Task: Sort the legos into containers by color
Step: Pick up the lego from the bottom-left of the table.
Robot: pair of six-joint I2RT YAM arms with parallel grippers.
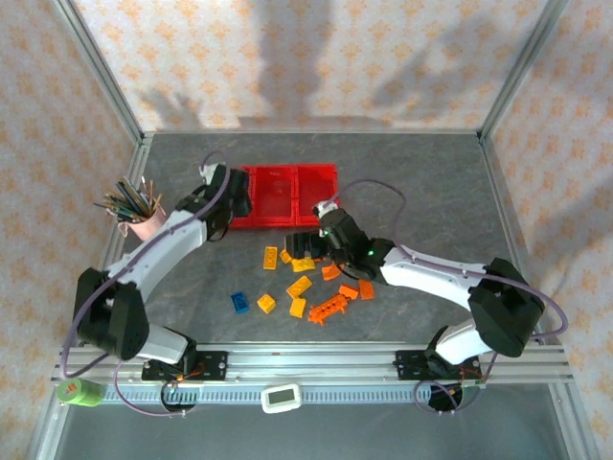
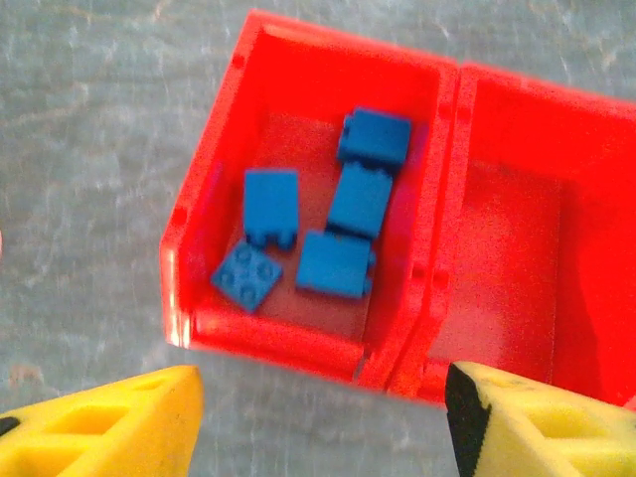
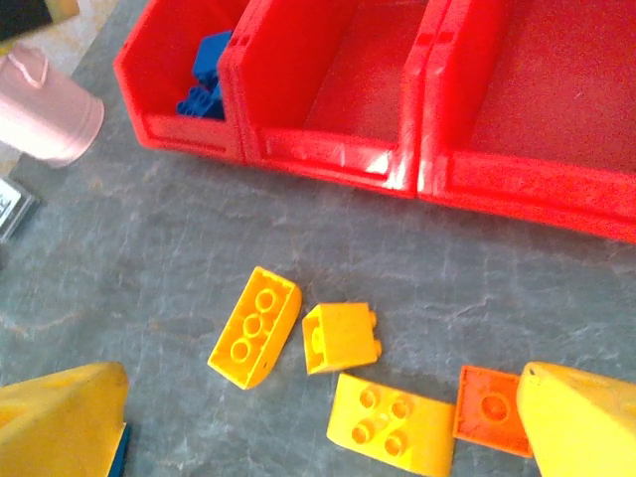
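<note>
The containers [image 1: 276, 196] are three joined red bins at the table's back. My left gripper [image 2: 323, 397] hangs open and holds nothing, just in front of the leftmost bin's near wall [image 2: 278, 343]. Several blue legos [image 2: 333, 263] lie in that bin. My right gripper [image 3: 318, 397] is open over loose yellow legos: a curved brick [image 3: 255, 326], a small one [image 3: 343, 338] and a studded curved one [image 3: 391, 422]. An orange piece [image 3: 489, 407] lies next to its right finger. On the table a blue lego [image 1: 239, 302] and a long toothed orange piece [image 1: 329, 309] lie nearer the front.
A pink pencil cup [image 1: 144, 222] stands left of the bins, close to the left arm. More yellow and orange bricks are scattered mid-table [image 1: 299, 286]. A green object [image 1: 81, 391] and a white device [image 1: 282, 397] sit on the front rail.
</note>
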